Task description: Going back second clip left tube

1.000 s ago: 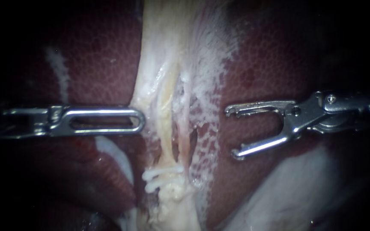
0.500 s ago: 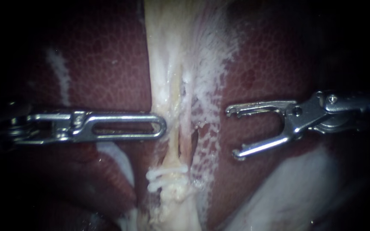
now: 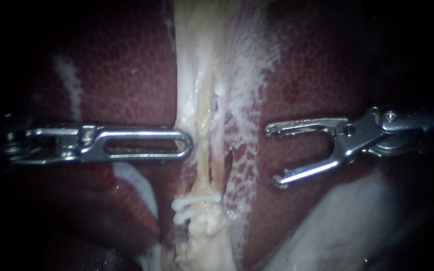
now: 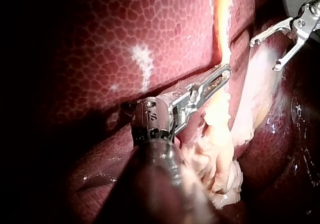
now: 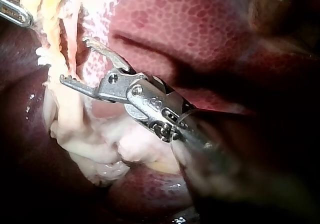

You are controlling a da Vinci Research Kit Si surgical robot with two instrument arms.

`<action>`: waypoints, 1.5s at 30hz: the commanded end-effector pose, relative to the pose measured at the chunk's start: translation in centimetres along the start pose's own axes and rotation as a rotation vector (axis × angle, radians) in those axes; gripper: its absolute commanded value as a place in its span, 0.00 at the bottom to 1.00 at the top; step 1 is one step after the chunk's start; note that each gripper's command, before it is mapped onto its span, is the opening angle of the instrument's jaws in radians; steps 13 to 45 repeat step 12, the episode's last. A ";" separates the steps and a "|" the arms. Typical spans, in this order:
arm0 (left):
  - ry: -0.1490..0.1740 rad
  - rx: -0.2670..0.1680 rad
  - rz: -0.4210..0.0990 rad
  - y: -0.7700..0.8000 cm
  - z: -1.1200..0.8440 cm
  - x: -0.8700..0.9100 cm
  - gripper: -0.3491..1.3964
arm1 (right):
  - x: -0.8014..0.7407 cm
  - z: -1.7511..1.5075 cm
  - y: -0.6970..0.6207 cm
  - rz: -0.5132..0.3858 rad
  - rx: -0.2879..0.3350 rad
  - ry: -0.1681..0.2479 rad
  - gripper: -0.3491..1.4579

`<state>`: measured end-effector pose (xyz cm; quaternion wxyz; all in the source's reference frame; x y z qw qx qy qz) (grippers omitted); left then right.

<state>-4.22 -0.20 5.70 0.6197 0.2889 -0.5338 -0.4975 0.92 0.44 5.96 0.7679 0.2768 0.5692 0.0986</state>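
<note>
Judged back-off step, with right instrument [image 3: 272, 156] open and empty, left instrument [image 3: 188, 143] clamped on pale tissue [image 3: 197, 100]; next, clear retreat from clips [image 3: 196, 203].

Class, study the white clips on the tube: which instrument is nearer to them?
Left. The left instrument has its tip against the tube, just above the white clips. The right instrument sits farther off on the other side, open over the liver.
</note>
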 end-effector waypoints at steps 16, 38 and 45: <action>-0.001 0.000 0.001 0.01 0.01 0.02 0.00 | 0.01 0.00 -0.01 0.000 0.000 0.000 0.52; -0.001 0.000 0.001 0.01 0.01 0.02 0.00 | 0.01 0.00 -0.01 0.000 0.000 0.000 0.52; -0.001 0.000 0.001 0.01 0.01 0.02 0.00 | 0.01 0.00 -0.01 0.000 0.000 0.000 0.52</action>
